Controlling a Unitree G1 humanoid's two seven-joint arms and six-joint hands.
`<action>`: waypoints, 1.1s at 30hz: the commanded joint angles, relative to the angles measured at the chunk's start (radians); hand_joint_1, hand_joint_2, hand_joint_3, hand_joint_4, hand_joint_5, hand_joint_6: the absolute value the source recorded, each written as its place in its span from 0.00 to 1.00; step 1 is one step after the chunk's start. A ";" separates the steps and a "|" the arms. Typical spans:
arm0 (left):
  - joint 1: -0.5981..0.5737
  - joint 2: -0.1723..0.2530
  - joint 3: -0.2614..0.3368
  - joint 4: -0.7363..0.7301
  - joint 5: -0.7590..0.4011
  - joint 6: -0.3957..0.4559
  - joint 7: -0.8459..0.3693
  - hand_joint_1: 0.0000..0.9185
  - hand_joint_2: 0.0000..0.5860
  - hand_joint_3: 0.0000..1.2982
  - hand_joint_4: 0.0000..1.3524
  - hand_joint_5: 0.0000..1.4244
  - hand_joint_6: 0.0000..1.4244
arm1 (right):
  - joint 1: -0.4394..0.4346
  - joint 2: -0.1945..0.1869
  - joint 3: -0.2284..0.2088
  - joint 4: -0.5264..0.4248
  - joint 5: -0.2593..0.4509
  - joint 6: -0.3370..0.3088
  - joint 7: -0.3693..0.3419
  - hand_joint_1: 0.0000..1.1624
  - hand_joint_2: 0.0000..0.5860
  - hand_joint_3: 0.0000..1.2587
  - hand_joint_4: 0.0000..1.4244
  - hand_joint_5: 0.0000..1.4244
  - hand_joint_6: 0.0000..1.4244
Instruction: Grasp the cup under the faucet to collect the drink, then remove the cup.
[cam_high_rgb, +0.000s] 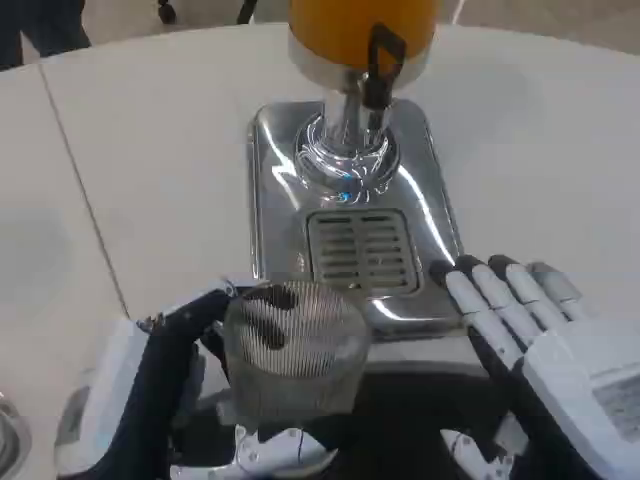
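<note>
A clear ribbed plastic cup (293, 350) is in the air in front of the dispenser's chrome base (270, 170), held by my left hand (150, 390) whose fingers wrap its left side and underside. The cup looks empty. The orange drink tank (350, 25) sits above, with its black faucet lever (382, 60) over the slotted drip grate (358, 250). The cup is nearer to me than the grate, not below the faucet. My right hand (530, 330) is open with fingers stretched flat beside the base's right front corner, holding nothing.
The white table (150, 150) spreads to the left and right of the dispenser. A seam in the tabletop (85, 200) runs diagonally at left. A round metal object (8, 435) peeks in at the bottom left corner.
</note>
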 joint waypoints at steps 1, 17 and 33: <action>-0.012 -0.010 -0.004 0.008 -0.017 0.009 -0.010 0.74 0.08 0.90 0.88 1.00 1.00 | 0.005 0.010 -0.001 -0.016 -0.006 0.007 0.016 0.25 0.93 0.00 0.00 0.00 0.00; -0.402 -0.121 -0.078 0.405 0.106 0.050 0.171 0.74 0.08 0.90 0.88 1.00 1.00 | 0.056 0.057 -0.013 -0.069 -0.055 0.033 0.056 0.25 0.93 0.00 0.00 0.00 0.00; -0.796 -0.186 -0.140 0.909 0.077 0.006 0.376 0.74 0.09 0.90 0.88 1.00 1.00 | -0.022 0.065 -0.034 -0.098 -0.050 0.062 0.177 0.25 0.93 0.00 0.00 0.00 0.00</action>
